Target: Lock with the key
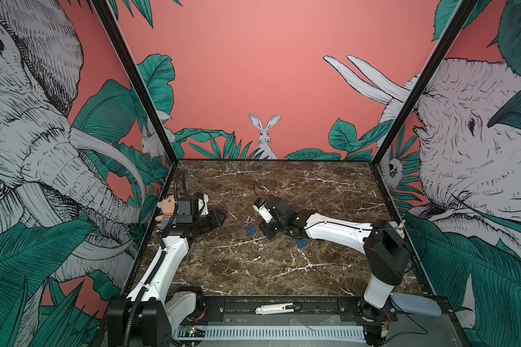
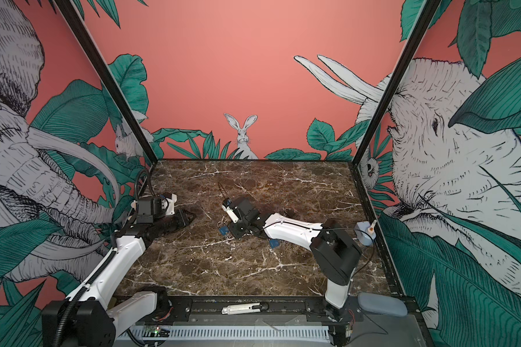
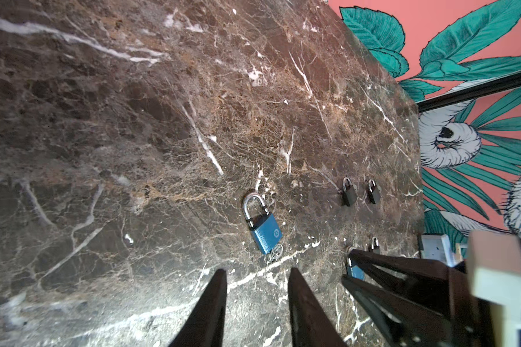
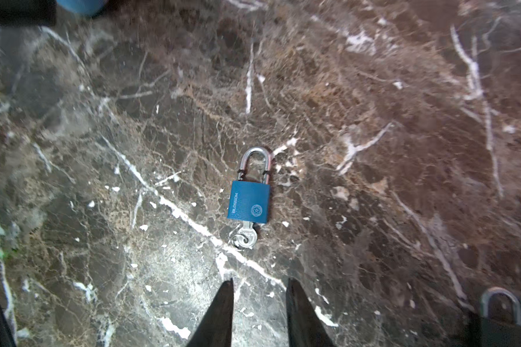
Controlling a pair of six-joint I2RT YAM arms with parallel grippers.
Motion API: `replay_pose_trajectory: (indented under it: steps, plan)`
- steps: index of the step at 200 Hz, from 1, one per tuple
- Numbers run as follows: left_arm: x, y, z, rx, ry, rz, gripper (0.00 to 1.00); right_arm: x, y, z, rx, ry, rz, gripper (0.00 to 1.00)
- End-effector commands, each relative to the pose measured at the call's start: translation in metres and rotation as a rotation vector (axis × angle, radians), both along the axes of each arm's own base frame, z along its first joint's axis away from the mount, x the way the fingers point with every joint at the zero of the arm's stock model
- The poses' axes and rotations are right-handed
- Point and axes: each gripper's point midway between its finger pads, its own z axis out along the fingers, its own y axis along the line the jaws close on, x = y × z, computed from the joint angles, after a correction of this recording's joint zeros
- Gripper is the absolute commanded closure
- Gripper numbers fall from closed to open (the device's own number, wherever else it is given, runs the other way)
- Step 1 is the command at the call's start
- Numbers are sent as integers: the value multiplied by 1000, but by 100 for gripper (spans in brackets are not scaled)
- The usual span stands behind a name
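Right wrist view: we see the padlock (image 4: pixel 248 202) lengthwise ahead of the right gripper (image 4: pixel 260 288), key (image 4: pixel 245 235) end nearest; this and the left gripper (image 3: pixel 257 279) gape empty.

Padlock (image 4: pixel 248 202), key (image 4: pixel 246 235) in its base, lies on table (image 4: pixel 103 120) between left pincer (image 3: pixel 256 270) and right pincer (image 4: pixel 259 279).

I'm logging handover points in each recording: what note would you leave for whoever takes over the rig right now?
Left gripper: open, empty, pointing at the blue padlock.
Right gripper: open, empty, just short of the key.
The padlock lies flat on the marble table, shackle popped up, not pushed in, key in its keyway.
Done: key inserted. Left: push the shackle in and lock with the key.
A second blue padlock lies under the right arm.
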Motion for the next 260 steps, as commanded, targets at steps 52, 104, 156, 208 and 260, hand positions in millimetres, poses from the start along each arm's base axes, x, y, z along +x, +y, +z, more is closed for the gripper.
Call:
replay_pose_trajectory:
  steps: [52,104,156,208,260]
  plan:
    - [1,20,24,-55,-88,38,64,12,44,-30,-119,-49,24,64]
    - [-3,19,24,-49,-94,23,63,23,54,-54,-182,-29,7,58]
    - [0,19,30,-50,-112,4,63,26,53,-69,-230,-11,0,57]
    - [1,19,26,-55,-105,11,63,23,45,-76,-252,-2,-12,56]
    - [0,15,29,-87,-108,-7,63,22,42,-82,-265,3,-16,56]
